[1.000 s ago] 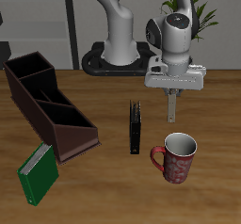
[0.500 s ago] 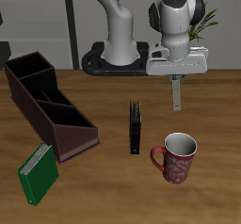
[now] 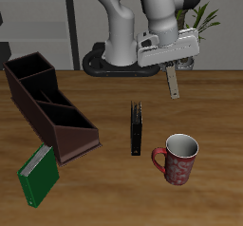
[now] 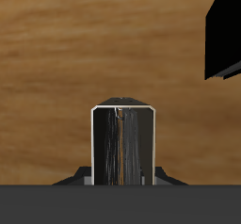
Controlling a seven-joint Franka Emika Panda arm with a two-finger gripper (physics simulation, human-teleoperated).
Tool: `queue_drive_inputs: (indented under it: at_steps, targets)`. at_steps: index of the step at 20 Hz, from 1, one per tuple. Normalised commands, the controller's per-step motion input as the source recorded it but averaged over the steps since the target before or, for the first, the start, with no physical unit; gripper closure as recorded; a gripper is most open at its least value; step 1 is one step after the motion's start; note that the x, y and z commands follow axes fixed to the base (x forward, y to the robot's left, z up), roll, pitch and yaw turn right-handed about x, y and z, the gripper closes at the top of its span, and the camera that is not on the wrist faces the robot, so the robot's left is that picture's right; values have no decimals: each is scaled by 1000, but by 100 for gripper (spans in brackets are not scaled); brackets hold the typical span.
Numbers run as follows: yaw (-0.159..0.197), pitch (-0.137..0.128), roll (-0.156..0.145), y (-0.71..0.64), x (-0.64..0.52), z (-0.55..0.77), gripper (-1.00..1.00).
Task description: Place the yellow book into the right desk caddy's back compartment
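Bare desk (image 3: 104,102) lies between the desk caddy (image 3: 49,106) and the upright black book (image 3: 137,128); a mug (image 3: 177,159) stands just beside that book.

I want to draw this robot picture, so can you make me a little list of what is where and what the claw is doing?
gripper: raised above the table, shut on the thin tan-yellow book, which hangs down
long dark maroon desk caddy: on the wooden table, compartments look empty
green book: standing on edge by the caddy's low end
black book: standing upright mid-table
red patterned mug: upright, beside the black book, apart from it
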Motion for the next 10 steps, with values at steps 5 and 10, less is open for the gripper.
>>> queue_drive_inputs:
  at_steps: [5, 10]
  targets:
    - [189, 0, 58, -230, 113, 358, 100]
    - [92, 29, -49, -464, 141, 281, 100]
